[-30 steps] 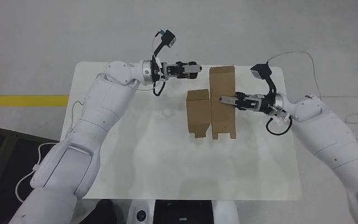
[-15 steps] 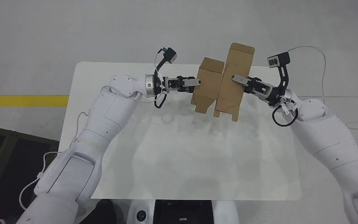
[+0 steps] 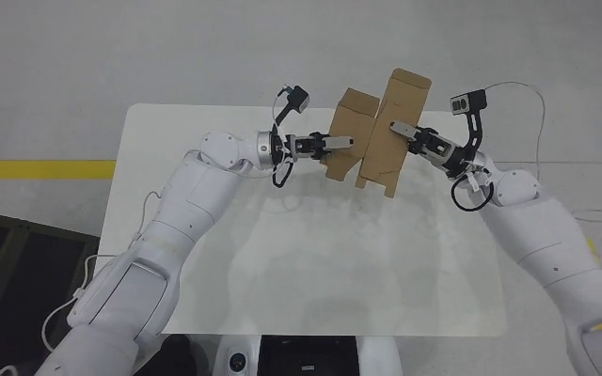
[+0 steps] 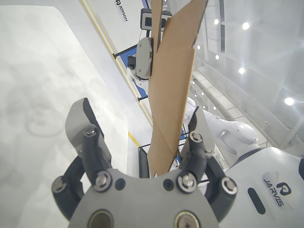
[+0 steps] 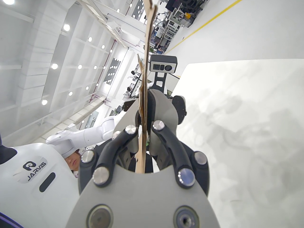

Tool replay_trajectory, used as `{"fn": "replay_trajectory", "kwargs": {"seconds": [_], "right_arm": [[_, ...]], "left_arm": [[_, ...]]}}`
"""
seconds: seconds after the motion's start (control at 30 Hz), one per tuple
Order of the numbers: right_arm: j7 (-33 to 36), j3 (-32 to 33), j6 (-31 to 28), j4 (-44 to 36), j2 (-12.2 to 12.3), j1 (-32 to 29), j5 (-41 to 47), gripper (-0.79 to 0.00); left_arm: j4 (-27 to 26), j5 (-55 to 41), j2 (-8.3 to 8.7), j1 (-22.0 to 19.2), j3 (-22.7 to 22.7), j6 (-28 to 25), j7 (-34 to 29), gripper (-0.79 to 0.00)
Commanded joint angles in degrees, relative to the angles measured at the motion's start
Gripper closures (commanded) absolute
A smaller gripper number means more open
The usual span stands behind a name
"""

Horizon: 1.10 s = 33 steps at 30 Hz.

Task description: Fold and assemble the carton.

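The table [image 3: 282,282] was looked down on from high above in the top view, so the carton [image 3: 372,141] was seen far off. Each wrist view was taken from right behind its own gripper, the left gripper [image 4: 140,110] and the right gripper [image 5: 143,110], and was pointed along it and up toward the ceiling lights [image 4: 245,26]. The carton and some table were shared by all three views, and the other arm's wrist camera [image 5: 163,66] was seen past the carton in each wrist view.

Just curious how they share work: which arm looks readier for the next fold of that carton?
Probably the left. The right tool is shut on the carton, holding it above the table; the left tool is open with the carton between its fingers, ready to close.
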Motion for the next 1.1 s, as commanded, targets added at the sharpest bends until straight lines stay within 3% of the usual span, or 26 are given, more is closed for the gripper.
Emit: {"fn": "replay_trajectory", "kwargs": {"seconds": [0.0, 0.3, 0.33, 0.37, 0.4, 0.43, 0.83, 1.07], "right_arm": [[-0.29, 0.58, -0.1, 0.01, -0.15, -0.33, -0.2, 0.0], [0.09, 3.16, 0.16, -0.17, -0.71, -1.88, -1.23, 0.0], [0.09, 3.44, 0.24, -0.13, -0.76, -2.05, -1.34, -0.089], [0.14, 3.7, 0.37, -0.11, -0.82, -2.22, -1.43, -0.256], [0.25, 3.98, 0.45, -0.07, -0.87, -2.36, -1.56, -0.557], [0.34, 4.26, 0.52, -0.02, -0.92, -2.49, -1.72, -0.785], [0.4, 9.92, -7.32, 3.56, -0.09, -2.56, -16.68, -0.785], [9.77, 10.57, -5.46, 3.52, 0.47, -2.81, -12.84, -0.785]], "left_arm": [[-0.01, -0.28, -0.15, 0.05, 0.2, 0.27, -0.74, 0.0], [0.62, -0.68, -0.7, -0.19, 0.26, 0.72, -0.85, 0.0], [0.64, -0.87, -0.75, -0.2, 0.22, 0.9, -0.96, 0.0], [0.64, -1.13, -0.79, -0.21, 0.18, 1.11, -1.23, 0.0], [0.7, -1.43, -0.82, -0.23, 0.09, 1.36, -1.49, 0.0], [0.75, -1.68, -0.84, -0.27, -0.02, 1.57, -1.81, 0.0], [3.01, 2.11, 0.1, -2.96, -0.88, 6.85, -9.55, 0.0], [2.5, 4.49, 0.85, -3.93, -0.43, 10.51, -15.54, 0.0]]}}
